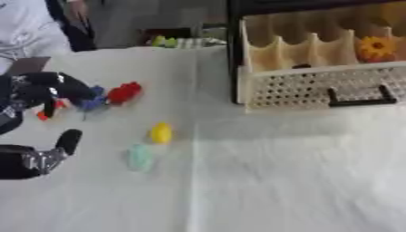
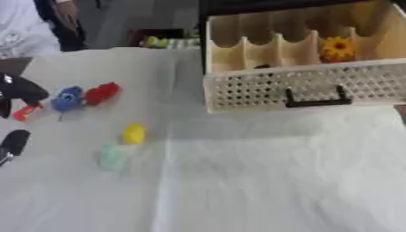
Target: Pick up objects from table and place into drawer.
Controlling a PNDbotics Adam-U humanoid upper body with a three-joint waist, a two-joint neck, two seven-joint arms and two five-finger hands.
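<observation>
My left hand (image 1: 62, 86) comes in from the left edge, black with silver joints. It is open, its fingers stretched toward a blue object (image 2: 66, 99) and its thumb (image 1: 68, 139) held well apart below. Whether the fingertips touch the blue object I cannot tell. A red object (image 1: 124, 92) lies just right of the blue one, and a small orange-red piece (image 2: 26, 111) lies under the fingers. A yellow egg-shaped object (image 1: 161, 133) and a pale green one (image 1: 140, 157) lie nearer the middle. The wooden drawer (image 2: 262, 90) stands pulled out at the upper right. The right hand is out of sight.
The drawer has a perforated front, a black handle (image 2: 317, 100) and divided compartments; an orange-yellow flower (image 2: 337, 47) sits in one. A white cloth (image 1: 277, 181) covers the table. A person in white stands at the far left edge, and small items (image 1: 178, 42) lie behind the table.
</observation>
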